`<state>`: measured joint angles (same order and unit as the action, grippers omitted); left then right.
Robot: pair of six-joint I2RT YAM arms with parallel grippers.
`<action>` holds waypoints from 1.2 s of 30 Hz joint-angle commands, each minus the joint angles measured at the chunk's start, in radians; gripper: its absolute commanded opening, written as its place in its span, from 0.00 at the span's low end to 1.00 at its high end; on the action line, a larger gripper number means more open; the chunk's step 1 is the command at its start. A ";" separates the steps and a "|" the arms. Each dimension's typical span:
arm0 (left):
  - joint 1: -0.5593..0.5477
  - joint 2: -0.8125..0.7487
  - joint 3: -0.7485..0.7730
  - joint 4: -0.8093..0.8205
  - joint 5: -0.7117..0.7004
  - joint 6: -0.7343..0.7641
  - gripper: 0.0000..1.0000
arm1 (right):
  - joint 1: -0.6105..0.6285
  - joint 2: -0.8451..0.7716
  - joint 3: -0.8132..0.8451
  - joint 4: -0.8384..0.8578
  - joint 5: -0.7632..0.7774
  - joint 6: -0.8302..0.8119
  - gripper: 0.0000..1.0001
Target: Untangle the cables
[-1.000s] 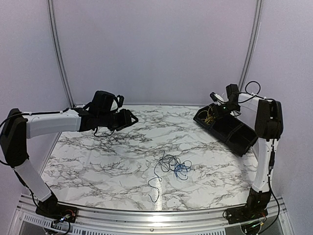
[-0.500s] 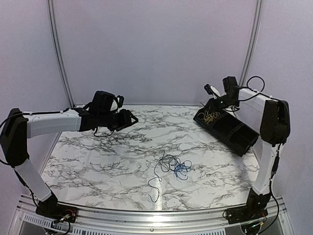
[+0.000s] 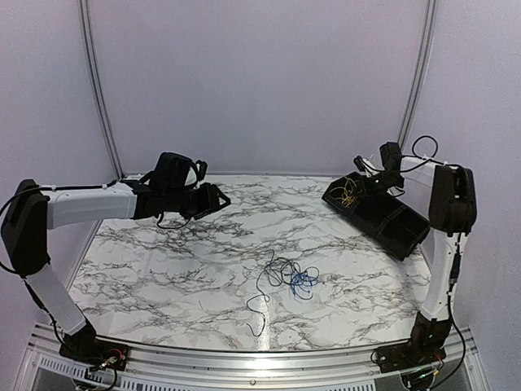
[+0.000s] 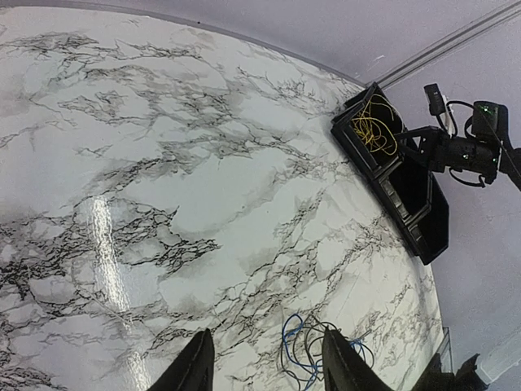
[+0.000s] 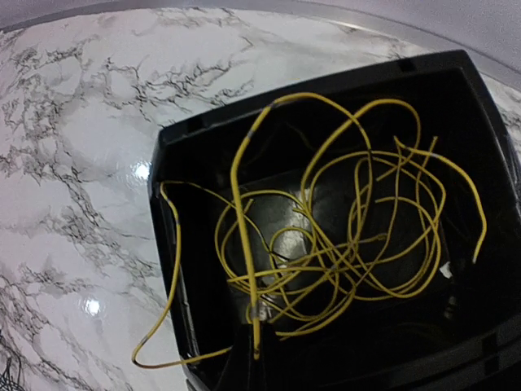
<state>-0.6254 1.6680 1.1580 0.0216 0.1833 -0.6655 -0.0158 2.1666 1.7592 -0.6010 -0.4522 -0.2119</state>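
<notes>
A tangle of blue and black cables point(image 3: 289, 277) lies on the marble table, near the middle front. The left wrist view has the same tangle point(image 4: 313, 358) just beyond my left gripper point(image 4: 264, 368). That gripper point(image 3: 218, 198) hovers high over the table's back left, open, with nothing between its fingers. A yellow cable point(image 5: 342, 236) lies coiled in the end compartment of a black bin point(image 5: 187, 138), with one loop hanging over the wall onto the table. My right gripper point(image 5: 257, 349) is shut on one strand of it, above the bin's far end point(image 3: 361, 173).
The black bin point(image 3: 391, 224) sits tilted at the back right, its other compartments dark inside. A metal rail runs along the table's near edge, with both arm bases on it. Curved frame posts stand behind the table.
The right wrist rose over the bin's end with the yellow cable, then came back down and to the right. The left arm and the blue and black tangle have not moved.
</notes>
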 commanded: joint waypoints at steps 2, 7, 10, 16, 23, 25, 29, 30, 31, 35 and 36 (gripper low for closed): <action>0.006 0.017 -0.004 0.023 0.010 0.006 0.48 | -0.017 0.002 0.045 0.015 0.128 -0.012 0.00; 0.006 0.016 -0.003 0.023 0.014 0.004 0.48 | -0.008 -0.005 0.052 0.018 0.178 -0.035 0.00; 0.006 0.015 -0.004 0.023 0.014 0.005 0.48 | 0.005 -0.028 0.046 0.004 0.192 -0.056 0.20; 0.006 0.012 -0.005 0.024 0.014 0.006 0.48 | 0.063 -0.159 -0.006 0.011 0.240 -0.092 0.45; 0.006 0.015 -0.004 0.026 0.022 0.001 0.48 | 0.110 -0.206 -0.020 0.005 0.255 -0.119 0.56; 0.006 0.016 -0.004 0.025 0.022 0.000 0.48 | 0.111 -0.185 -0.010 0.001 0.271 -0.123 0.57; 0.006 0.016 -0.005 0.026 0.023 0.001 0.48 | 0.114 -0.153 -0.004 0.006 0.299 -0.131 0.59; 0.006 0.017 -0.005 0.027 0.022 0.000 0.48 | 0.115 -0.149 -0.006 0.007 0.303 -0.135 0.59; 0.006 0.017 -0.005 0.027 0.022 0.000 0.48 | 0.115 -0.140 -0.005 0.006 0.307 -0.138 0.59; 0.006 0.015 -0.004 0.028 0.023 0.001 0.48 | 0.116 -0.113 0.002 -0.009 0.294 -0.144 0.56; 0.006 0.015 -0.004 0.028 0.024 0.000 0.48 | 0.115 -0.106 0.003 -0.012 0.283 -0.144 0.54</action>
<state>-0.6254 1.6680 1.1580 0.0254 0.1940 -0.6666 0.0956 2.0377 1.7397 -0.5980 -0.1707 -0.3466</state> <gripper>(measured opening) 0.478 0.565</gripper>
